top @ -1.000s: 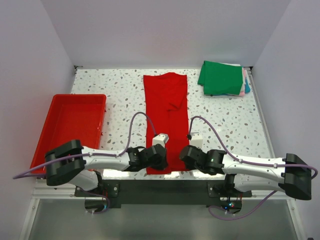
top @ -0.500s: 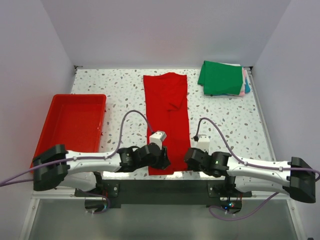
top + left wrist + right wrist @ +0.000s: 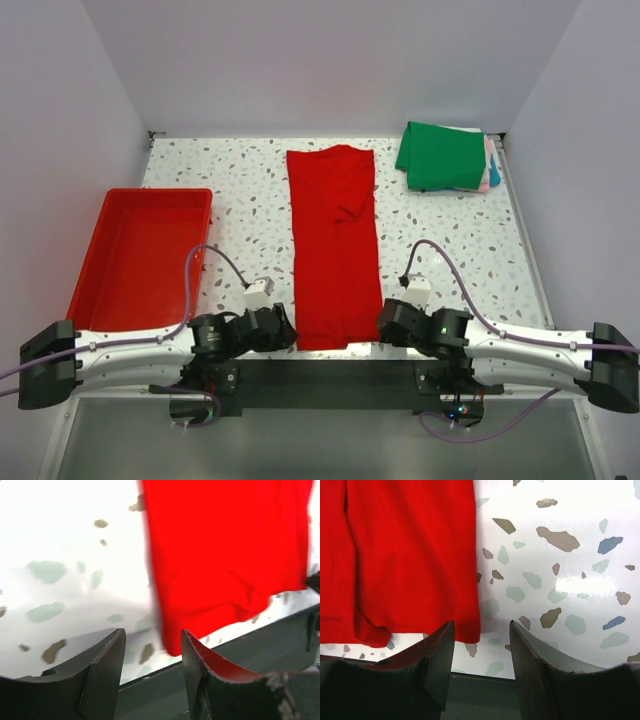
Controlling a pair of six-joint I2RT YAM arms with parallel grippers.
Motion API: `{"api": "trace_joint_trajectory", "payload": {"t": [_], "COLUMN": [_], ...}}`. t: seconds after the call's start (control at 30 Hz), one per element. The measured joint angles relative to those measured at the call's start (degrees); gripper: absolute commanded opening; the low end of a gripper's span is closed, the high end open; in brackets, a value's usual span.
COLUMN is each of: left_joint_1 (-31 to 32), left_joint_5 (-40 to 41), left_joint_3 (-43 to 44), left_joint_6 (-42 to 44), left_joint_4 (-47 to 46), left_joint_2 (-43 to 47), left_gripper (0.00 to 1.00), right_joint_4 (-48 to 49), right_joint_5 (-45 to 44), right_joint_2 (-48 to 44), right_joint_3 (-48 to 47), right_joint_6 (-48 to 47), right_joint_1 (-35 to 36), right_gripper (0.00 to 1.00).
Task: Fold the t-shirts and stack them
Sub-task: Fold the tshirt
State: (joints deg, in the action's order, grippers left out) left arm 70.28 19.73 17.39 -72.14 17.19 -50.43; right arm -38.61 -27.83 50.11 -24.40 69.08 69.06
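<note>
A plain red t-shirt (image 3: pixel 335 250) lies folded into a long narrow strip down the middle of the speckled table, its near hem at the front edge. My left gripper (image 3: pixel 288 330) sits just left of that hem, open and empty. In the left wrist view the left gripper (image 3: pixel 152 645) has bare table between its jaws, and the red t-shirt (image 3: pixel 225 555) lies up and to the right. My right gripper (image 3: pixel 385 325) stands just right of the hem, open. In the right wrist view the right gripper (image 3: pixel 481 630) is beside the red t-shirt's (image 3: pixel 410 555) near corner. A folded green t-shirt (image 3: pixel 442 155) tops a stack at the far right.
A red plastic tray (image 3: pixel 140 260) stands on the left side of the table with nothing in it. Pink, white and teal folded edges (image 3: pixel 490 168) show under the green shirt. The table's dark front rail (image 3: pixel 240 645) runs right below both grippers.
Both grippers opened and let go of the red shirt's near hem. The left one slid left and the right one slightly right and back, off the cloth. The shirt stayed flat.
</note>
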Motion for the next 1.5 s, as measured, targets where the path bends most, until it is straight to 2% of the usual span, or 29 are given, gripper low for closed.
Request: {"api": "trace_joint_trajectory", "payload": {"t": [0.3,0.63,0.73,0.77,0.93,1.0,1.27,1.5], "left_joint_1": [0.0,0.0,0.0,0.1,0.4,0.5,4.1,11.7], "left_joint_5": [-0.7,-1.5,-1.6,-1.6,-1.9,-2.1,-2.1,-0.7], "left_joint_3": [-2.4,-3.1,-3.2,-3.2,-3.8,-3.8,-2.7,0.1], "left_joint_6": [-3.5,-5.8,-6.4,-6.4,-6.2,-5.9,-5.1,-6.4], "left_joint_4": [-4.5,-11.2,-13.5,-14.1,-15.2,-15.0,-9.4,-1.4], "left_joint_2": [-0.9,-5.4,-7.3,-7.7,-8.6,-8.6,-6.3,-4.9], "left_gripper": [0.52,0.39,0.32,0.29,0.06,0.00,0.00,0.00], "right_joint_4": [3.9,8.8,10.6,10.9,11.0,10.9,10.0,5.8], "right_joint_5": [1.4,3.2,3.5,3.6,4.1,4.7,8.1,5.5], "right_joint_2": [-1.4,-0.7,-0.3,-0.2,-0.3,-0.4,-2.3,-0.7], "right_joint_3": [2.3,4.7,5.1,5.1,5.2,5.2,5.1,2.4], "right_joint_6": [1.5,2.6,2.5,2.5,2.0,1.6,-0.3,3.0], "right_joint_1": [-0.6,-2.3,-2.7,-2.8,-2.8,-2.8,-1.5,12.1], "right_gripper": [0.47,0.40,0.32,0.24,0.00,0.00,0.00,0.00]}}
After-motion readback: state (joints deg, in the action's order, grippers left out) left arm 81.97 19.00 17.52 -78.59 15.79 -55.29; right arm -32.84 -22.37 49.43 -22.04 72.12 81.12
